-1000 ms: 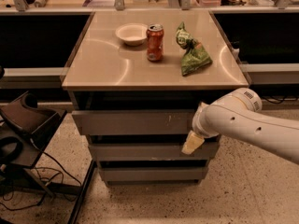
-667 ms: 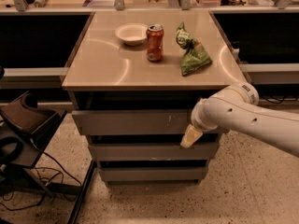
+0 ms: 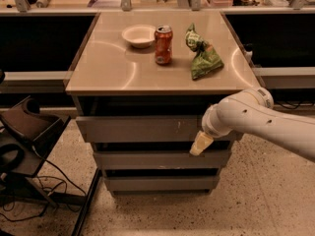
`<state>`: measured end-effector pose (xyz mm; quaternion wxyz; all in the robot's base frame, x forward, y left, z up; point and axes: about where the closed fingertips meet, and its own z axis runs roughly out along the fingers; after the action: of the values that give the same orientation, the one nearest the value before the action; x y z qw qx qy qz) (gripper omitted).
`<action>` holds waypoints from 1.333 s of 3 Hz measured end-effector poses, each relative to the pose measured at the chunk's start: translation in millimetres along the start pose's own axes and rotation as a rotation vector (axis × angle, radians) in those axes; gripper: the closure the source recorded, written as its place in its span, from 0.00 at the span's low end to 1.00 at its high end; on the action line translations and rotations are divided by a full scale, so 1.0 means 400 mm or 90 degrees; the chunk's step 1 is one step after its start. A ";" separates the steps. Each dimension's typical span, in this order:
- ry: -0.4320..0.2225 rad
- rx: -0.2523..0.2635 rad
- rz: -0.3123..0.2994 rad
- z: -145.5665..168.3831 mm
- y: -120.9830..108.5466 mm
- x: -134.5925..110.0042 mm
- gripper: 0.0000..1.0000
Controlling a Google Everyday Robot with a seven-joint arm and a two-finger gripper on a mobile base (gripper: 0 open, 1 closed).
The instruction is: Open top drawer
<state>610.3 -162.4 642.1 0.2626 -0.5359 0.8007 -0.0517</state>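
Observation:
The top drawer (image 3: 142,128) is the widest grey front under the tan counter (image 3: 108,68), with small pale scratches near its right part. It stands out a little further than the two narrower fronts below it. My white arm comes in from the right. My gripper (image 3: 199,145) hangs in front of the right end of the top drawer, at its lower edge, with its pale tip pointing down and left over the gap above the middle drawer (image 3: 147,159).
On the counter stand a white bowl (image 3: 139,35), an orange soda can (image 3: 163,44) and a green chip bag (image 3: 203,58). A bottom drawer (image 3: 157,182) sits lowest. A dark chair and cables (image 3: 24,146) are on the floor at left.
My arm and gripper have shifted slightly left and up along the right end of the top drawer front. The drawer front looks unmoved.

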 end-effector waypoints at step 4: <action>-0.034 -0.048 0.005 0.047 -0.014 -0.002 0.53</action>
<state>624.3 -160.2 628.3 0.2636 -0.5434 0.7970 -0.0062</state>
